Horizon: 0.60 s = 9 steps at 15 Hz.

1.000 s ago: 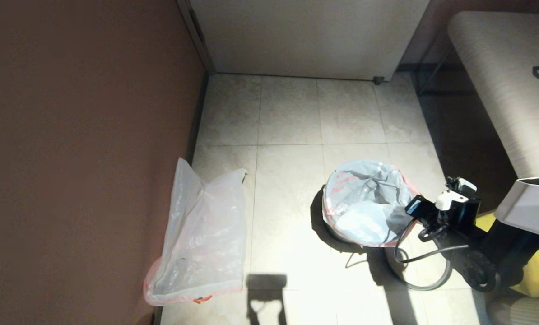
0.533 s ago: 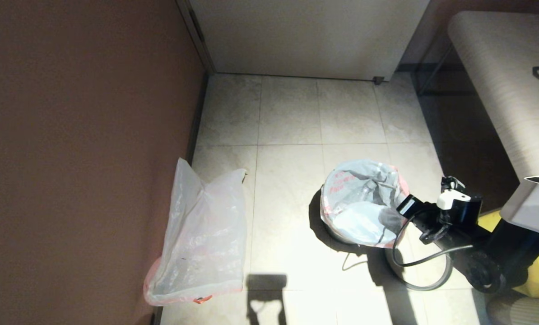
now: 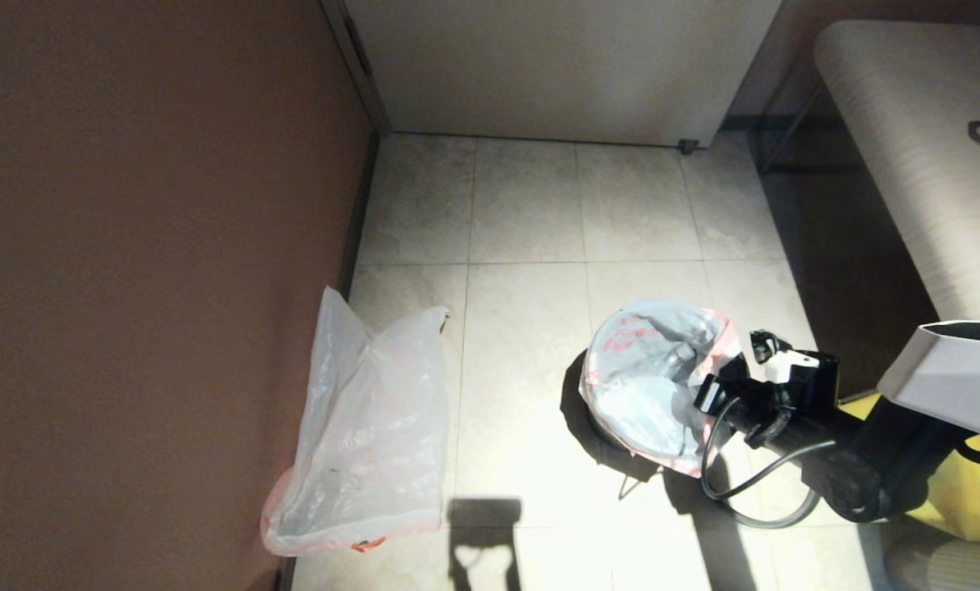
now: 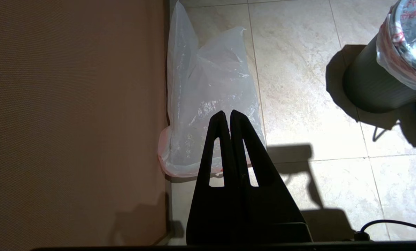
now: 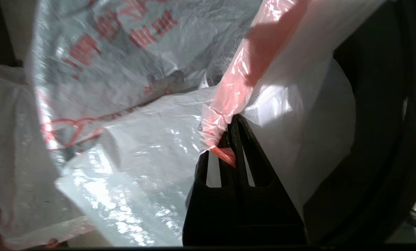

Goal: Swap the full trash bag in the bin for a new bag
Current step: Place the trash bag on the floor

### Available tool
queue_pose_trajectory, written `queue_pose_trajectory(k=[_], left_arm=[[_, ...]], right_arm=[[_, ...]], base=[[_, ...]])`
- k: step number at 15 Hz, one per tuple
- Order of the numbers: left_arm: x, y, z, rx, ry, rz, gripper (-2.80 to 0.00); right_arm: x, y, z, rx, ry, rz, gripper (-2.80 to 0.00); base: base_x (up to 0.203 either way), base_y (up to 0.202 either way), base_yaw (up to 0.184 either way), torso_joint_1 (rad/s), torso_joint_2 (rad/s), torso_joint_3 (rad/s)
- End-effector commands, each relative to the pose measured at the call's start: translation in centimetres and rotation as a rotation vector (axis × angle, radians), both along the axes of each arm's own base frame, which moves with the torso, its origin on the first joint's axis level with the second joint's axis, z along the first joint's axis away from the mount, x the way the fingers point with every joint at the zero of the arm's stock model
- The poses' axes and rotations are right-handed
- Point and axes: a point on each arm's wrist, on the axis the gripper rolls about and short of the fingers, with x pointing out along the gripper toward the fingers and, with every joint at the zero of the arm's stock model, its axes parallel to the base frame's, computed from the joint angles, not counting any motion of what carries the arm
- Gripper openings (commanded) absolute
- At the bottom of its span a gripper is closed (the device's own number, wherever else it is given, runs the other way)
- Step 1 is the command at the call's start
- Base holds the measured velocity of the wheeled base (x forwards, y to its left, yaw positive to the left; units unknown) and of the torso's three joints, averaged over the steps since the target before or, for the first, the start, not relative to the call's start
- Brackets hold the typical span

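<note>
Pinching the pink hem of the full trash bag (image 5: 229, 115), the right hand (image 5: 230, 139) has its fingers closed tight on that edge, right at the near-right side of the bin (image 4: 371, 87). The bin stands on the floor tiles (image 3: 523, 222), right of centre, with the bag's mouth draped over its rim (crumpled, printed in red). The new bag (image 3: 367, 427) lies flat on the floor by the brown wall (image 3: 145, 246), well apart from the bin. The left hand (image 4: 228, 120) hangs above that spare bag, fingers pressed together, holding nothing.

Here's the worry: the grip is on one thin strip of film. A pull from this single corner could tear the hem or let it slip out. And if the bag clings to the rim, the light bin may tip or drag along with it.
</note>
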Motion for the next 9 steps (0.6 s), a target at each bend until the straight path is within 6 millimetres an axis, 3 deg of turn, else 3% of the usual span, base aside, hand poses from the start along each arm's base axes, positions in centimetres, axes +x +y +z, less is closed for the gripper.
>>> queue_pose_trajectory(k=[1, 5, 9], left_arm=[[0.0, 0.0, 0.0, 0.0, -0.002, 0.0, -2.8], [0.0, 0.0, 0.0, 0.0, -0.002, 0.0, -2.8], [0.0, 0.0, 0.0, 0.0, -0.002, 0.0, -2.8]], right_arm=[[1.3, 0.4, -2.3, -0.053, 0.042, 0.021, -2.8], [3.0, 0.8, -3.6, -0.14, 0.108, 0.02, -2.8], [3.7, 1.3, -2.3, -0.221, 0.104, 0.052, -2.8]], base=[[0.0, 0.0, 0.0, 0.0, 0.0, 0.0], [0.0, 0.0, 0.0, 0.0, 0.0, 0.0], [0.0, 0.0, 0.0, 0.0, 0.0, 0.0]])
